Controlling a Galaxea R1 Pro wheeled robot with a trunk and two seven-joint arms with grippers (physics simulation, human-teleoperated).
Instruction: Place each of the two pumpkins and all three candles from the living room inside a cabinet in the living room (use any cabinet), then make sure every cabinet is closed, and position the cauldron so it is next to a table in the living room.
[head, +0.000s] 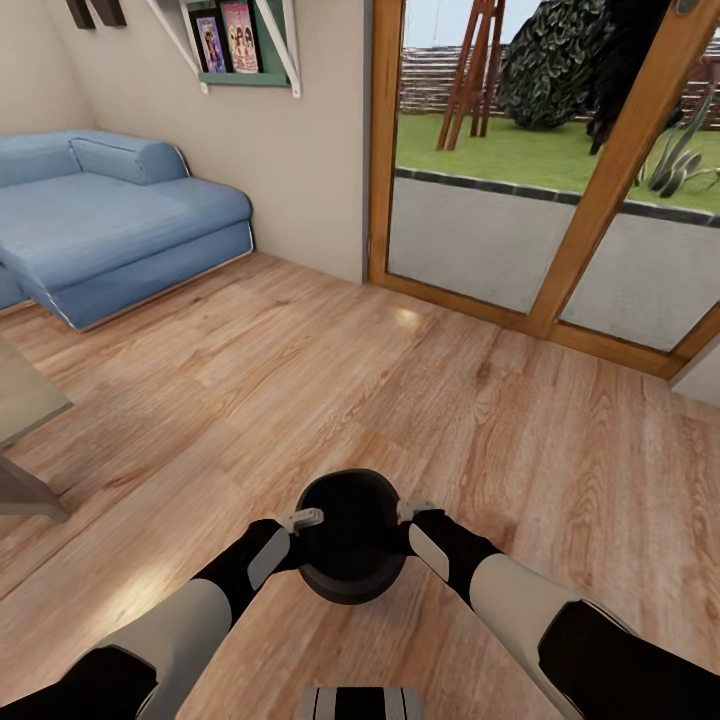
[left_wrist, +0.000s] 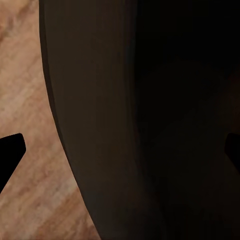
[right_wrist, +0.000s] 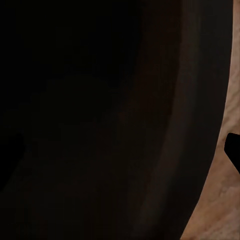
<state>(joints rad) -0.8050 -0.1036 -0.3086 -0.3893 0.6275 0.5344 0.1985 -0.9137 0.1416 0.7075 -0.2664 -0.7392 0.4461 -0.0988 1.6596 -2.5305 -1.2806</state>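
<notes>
The cauldron (head: 349, 535) (glossy black, its wide mouth facing up) is being held above the wooden floor (head: 420, 380), pressed between the two arms. The left claw (head: 303, 519) is being kept at the cauldron's left rim and the right claw (head: 416, 510) at its right rim; whether either is clamped on the rim cannot be told. In the left wrist view the cauldron's dark wall (left_wrist: 100, 120) is being seen close up. A corner of the table (head: 25, 400) is lying to the cauldron's left, well apart. Beyond it a blue sofa (head: 110, 220) is standing, with two books (head: 225, 38) on a shelf above; their covers cannot be read.
</notes>
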